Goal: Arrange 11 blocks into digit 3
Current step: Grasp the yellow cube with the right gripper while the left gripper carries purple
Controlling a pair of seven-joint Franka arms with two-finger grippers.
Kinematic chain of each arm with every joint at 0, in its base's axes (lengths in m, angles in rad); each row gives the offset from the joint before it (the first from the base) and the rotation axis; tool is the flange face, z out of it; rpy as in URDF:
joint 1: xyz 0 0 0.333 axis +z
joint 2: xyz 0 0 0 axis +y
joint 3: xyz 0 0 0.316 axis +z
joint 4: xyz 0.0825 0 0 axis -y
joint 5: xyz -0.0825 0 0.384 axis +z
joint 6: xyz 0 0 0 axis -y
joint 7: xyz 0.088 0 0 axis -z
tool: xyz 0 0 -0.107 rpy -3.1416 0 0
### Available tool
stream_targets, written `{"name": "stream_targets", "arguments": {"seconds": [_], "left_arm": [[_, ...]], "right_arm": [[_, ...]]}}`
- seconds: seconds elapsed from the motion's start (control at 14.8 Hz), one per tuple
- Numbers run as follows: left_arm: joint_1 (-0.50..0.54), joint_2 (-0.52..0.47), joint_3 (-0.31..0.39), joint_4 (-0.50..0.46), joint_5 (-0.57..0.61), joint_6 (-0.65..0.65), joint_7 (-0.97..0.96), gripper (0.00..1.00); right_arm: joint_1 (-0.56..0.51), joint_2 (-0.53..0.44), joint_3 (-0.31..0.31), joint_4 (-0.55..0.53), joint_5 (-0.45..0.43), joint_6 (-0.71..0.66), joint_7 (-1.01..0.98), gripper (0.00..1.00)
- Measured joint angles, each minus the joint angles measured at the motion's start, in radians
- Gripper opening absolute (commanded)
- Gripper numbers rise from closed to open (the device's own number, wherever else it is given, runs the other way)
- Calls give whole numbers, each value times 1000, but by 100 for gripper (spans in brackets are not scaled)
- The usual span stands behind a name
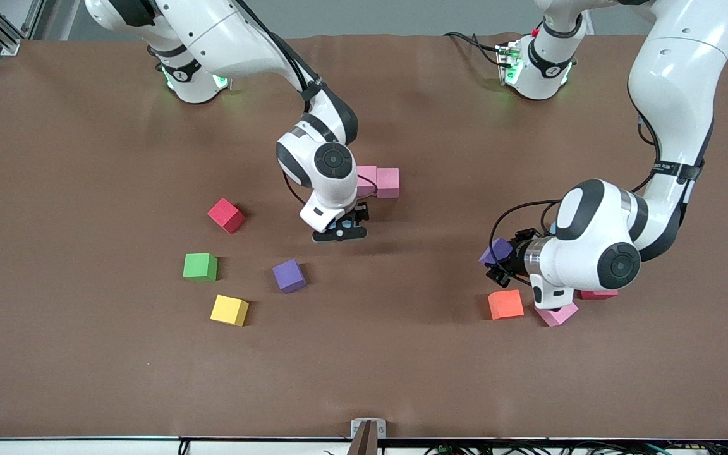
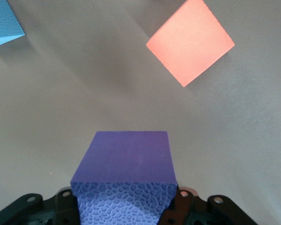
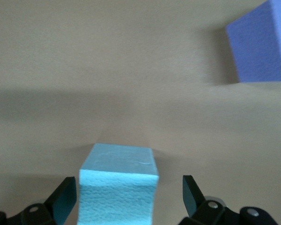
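Brown table [image 1: 86, 158]: light blue cube [image 3: 118, 185] between parted right fingers [image 3: 65, 199].

Clock: 12 = toward the bases.
- Right gripper [image 1: 340, 230], fingers standing wide of lt-blue cube [image 3: 118, 180]: pink pair [image 1: 378, 182] at 1, close. Red cube [image 1: 225, 215] at 9. Loose purple cube [image 1: 289, 275] at 7. Green cube [image 1: 200, 266] and yellow cube [image 1: 229, 309] at 8.
- You've open table [image 1: 427, 253] at 3 to 5.
- Left gripper [image 1: 492, 259], clamped on held purple cube [image 1: 495, 251]: orange cube [image 1: 505, 304] at 6 and pink cube [image 1: 557, 314] at 5, both near.
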Motion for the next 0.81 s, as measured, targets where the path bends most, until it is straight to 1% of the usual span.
{"name": "stream_targets", "arguments": {"seconds": [0.2,0.34,0.61,0.81], "left_arm": [[0,0,0,0,0,0,0,1],[-1,0,0,0,0,0,0,1],[-1,0,0,-1,0,0,0,1],[-1,0,0,-1,0,0,0,1]], "right_arm": [[-34,-29,-4,40,0,-84,-43,100],[-80,-59,-7,44,0,-109,-54,100],[-218,-81,-15,43,-1,-108,-72,100],[-329,-78,-22,41,-1,-38,-88,100]]}}
